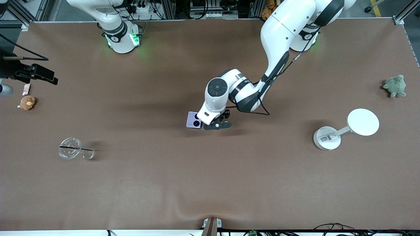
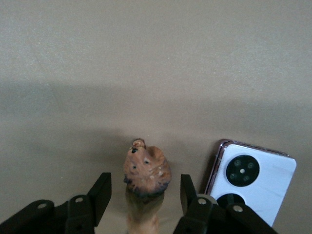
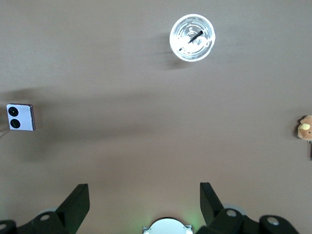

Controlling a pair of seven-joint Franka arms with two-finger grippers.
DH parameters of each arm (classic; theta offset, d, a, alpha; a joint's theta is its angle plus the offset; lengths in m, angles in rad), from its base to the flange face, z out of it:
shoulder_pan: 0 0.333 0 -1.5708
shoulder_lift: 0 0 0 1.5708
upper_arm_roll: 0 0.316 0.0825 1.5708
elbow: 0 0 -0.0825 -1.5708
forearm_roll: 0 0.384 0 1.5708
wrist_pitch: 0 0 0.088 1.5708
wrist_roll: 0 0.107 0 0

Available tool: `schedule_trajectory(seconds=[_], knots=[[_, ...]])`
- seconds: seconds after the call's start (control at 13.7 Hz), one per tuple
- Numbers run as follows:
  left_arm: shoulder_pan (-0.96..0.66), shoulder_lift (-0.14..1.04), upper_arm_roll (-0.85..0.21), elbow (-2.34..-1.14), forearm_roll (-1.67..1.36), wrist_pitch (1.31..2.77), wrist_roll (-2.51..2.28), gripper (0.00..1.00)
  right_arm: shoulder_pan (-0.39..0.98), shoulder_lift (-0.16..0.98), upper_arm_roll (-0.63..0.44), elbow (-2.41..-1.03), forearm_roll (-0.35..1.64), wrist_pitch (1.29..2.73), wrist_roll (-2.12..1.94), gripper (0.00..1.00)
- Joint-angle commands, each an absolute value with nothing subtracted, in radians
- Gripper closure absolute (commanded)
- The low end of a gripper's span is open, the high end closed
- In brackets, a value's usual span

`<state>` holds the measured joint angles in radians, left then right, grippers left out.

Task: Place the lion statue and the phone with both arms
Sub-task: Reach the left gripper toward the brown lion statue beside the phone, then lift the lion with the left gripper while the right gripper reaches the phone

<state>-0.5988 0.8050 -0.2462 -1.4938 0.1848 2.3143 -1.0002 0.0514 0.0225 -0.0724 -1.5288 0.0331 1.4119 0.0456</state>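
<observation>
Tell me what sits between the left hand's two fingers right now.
The lion statue stands between the left hand's fingers, with gaps visible on both sides; the phone lies just outside one finger. The left wrist view shows it.

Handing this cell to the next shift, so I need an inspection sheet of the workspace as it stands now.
Surface: brown table, slight wrinkle at the front edge.
Job's things: lion statue between the left gripper's fingers, not yet clamped; phone flat beside it.
Clutter: clear cup with straw, brown plush toy, green plush turtle, white round stand.
Grippers: left gripper down around the statue, part closed; right gripper open, waiting high.
Cables: black cable along the left arm.
Surroundings: aluminium framing, wiring.
</observation>
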Motion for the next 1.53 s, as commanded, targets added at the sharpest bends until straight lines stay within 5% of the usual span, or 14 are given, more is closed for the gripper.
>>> schedule_trajectory(seconds=[0.0, 0.36, 0.95, 1.46], knots=[[-0.606, 0.816, -0.236, -1.477, 0.209, 2.330, -1.023, 0.47, 0.090, 0.057, -0.075, -1.520, 0.044, 1.440, 0.049, 0.00], [-0.604, 0.807, -0.236, -1.477, 0.212, 2.327, -1.028, 1.00, 0.156, 0.158, -0.077, -1.483, 0.089, 1.503, 0.086, 0.00], [-0.490, 0.603, -0.238, -1.497, 0.212, 2.111, -0.925, 1.00, 0.322, 0.231, -0.077, -1.474, 0.095, 1.572, 0.311, 0.00], [-0.243, 0.367, -0.253, -1.712, 0.193, 2.088, -0.587, 1.00, 0.512, 0.374, -0.077, -1.471, 0.097, 1.765, 0.577, 0.00]])
